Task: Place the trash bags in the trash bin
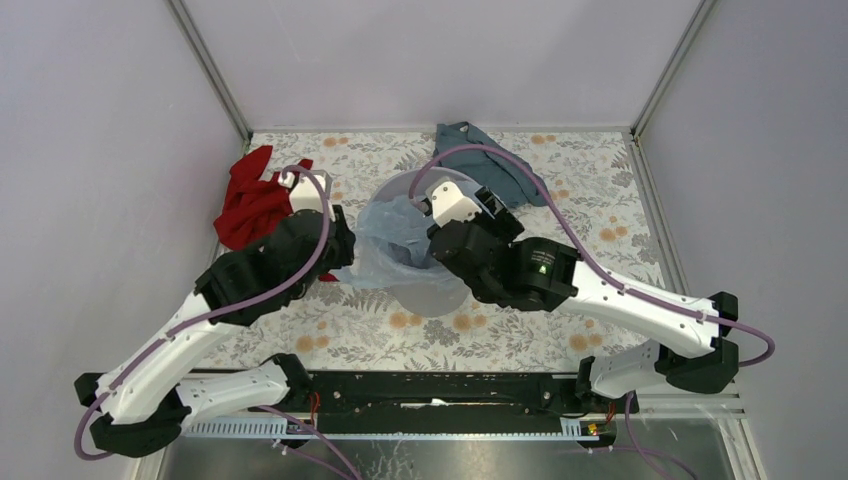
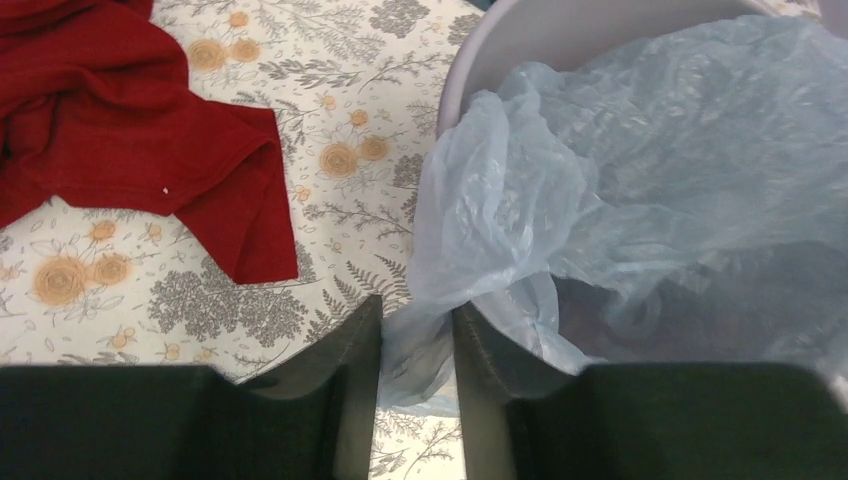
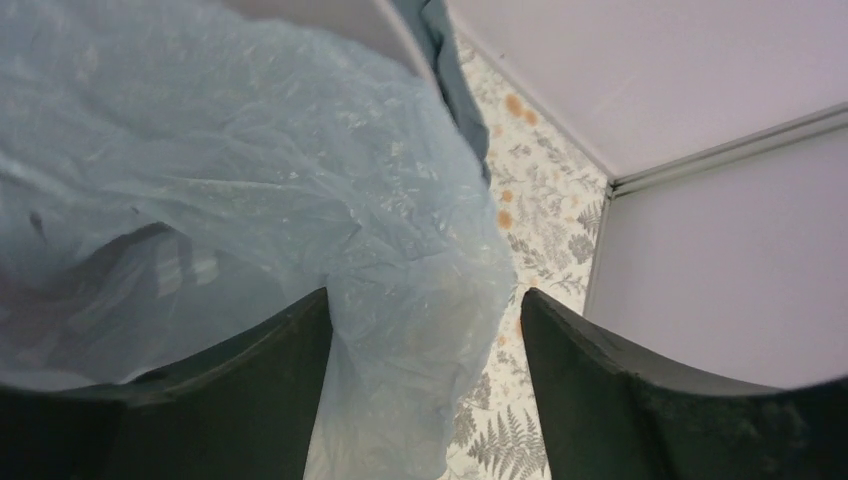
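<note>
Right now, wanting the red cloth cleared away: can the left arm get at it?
Probably, but not freely. The red cloth lies beside the left gripper with only table between, yet that gripper is pinching the blue bag at the bin rim and must release first.

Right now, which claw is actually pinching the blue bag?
The left gripper: its fingers squeeze a fold of the trash bag, while the right gripper gapes wide open.

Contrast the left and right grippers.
The left gripper is nearly closed, pinching a fold of the trash bag; the right gripper is wide open, film loose in it. Left is nearer the red cloth, right the teal-grey cloth. Both are at the trash bin.
</note>
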You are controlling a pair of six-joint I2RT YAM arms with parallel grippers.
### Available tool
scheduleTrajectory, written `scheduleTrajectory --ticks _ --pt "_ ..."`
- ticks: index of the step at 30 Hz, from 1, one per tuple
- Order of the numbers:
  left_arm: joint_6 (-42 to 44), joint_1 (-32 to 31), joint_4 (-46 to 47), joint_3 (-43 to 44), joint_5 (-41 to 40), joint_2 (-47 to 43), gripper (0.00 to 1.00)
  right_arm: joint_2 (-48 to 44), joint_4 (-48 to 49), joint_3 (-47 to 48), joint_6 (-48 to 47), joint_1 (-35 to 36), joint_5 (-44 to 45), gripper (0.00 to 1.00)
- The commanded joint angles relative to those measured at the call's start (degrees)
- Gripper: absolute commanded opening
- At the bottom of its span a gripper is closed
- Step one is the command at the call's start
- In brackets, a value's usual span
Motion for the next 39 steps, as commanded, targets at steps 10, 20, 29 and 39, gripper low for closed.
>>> scheduleTrajectory --ticks 10,20,29,39 --pt "3.1 0.9 5.3 3.7 -10.7 7.4 0.14 -4.3 20.8 -4.3 -4.9 -14.1 -11.7 0.23" --pt "7.6 13.0 11.0 5.9 -0.3 14.9 0.06 -1.2 26.9 -5.3 -3.3 -27.0 -29.5 0.23" --pt "9.6 21.4 17.2 5.2 11.3 18.0 0.05 4.3 29.9 -4.0 -0.2 -36.6 -42.6 0.13" --pt "11.4 27.5 26.2 1.9 22.0 18.5 0.07 8.5 34.6 -3.4 4.2 -41.5 -49.0 0.05"
